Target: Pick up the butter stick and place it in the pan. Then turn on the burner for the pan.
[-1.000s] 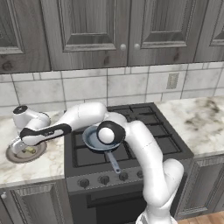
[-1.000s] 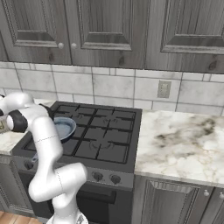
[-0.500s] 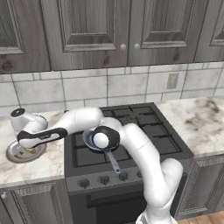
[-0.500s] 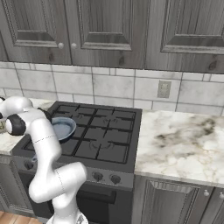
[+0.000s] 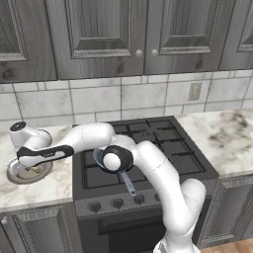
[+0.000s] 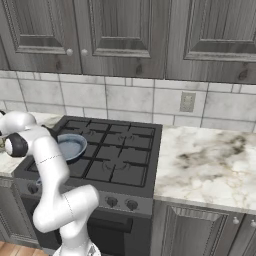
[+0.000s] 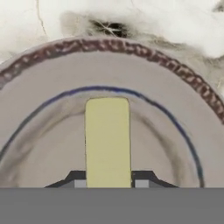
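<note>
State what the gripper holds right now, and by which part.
Cannot be told for sure. The gripper straddles one end of the butter stick, which lies on the plate; a closed hold is not clear.

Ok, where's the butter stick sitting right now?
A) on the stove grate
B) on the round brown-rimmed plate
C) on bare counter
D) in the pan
B: in the hand view the butter stick lies on the plate, between the fingertips.

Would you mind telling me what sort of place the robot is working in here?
A rendered home kitchen: a black gas stove holding a pan, marble-look counters, and dark grey wood cabinets above a tiled backsplash.
</note>
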Robot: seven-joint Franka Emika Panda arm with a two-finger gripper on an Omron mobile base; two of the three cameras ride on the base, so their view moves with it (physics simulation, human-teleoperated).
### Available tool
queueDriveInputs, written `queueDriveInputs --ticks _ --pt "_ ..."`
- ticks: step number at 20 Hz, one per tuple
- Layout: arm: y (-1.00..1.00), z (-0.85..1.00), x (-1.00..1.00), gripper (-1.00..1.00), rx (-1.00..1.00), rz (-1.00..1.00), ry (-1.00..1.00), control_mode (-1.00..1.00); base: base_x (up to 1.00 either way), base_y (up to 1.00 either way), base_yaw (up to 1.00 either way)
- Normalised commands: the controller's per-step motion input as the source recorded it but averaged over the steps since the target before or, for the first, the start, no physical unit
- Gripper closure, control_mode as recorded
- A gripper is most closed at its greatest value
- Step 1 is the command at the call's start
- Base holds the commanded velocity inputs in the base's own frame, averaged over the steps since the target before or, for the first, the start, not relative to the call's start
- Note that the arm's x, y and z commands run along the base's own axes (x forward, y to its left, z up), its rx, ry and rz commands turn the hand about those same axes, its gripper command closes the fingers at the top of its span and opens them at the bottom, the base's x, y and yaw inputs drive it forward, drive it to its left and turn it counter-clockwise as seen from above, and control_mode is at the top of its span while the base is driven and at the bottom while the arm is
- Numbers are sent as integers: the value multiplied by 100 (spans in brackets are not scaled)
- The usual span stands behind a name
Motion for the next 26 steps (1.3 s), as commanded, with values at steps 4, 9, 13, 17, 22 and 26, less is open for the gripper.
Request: queueDriveInputs --ticks 4,9,13,17,22,26 --pt "0 -4 0 100 0 0 0 -100 0 0 0" --pt "-1 -5 -4 100 0 0 0 -100 0 0 0" --pt "-18 21 -33 100 0 -2 0 -100 0 0 0" --pt "-45 17 -44 100 0 -10 0 -100 0 0 0" --pt "-66 1 -32 100 0 -13 0 -100 0 0 0" --pt "-79 1 -17 100 0 -15 0 -100 0 0 0"
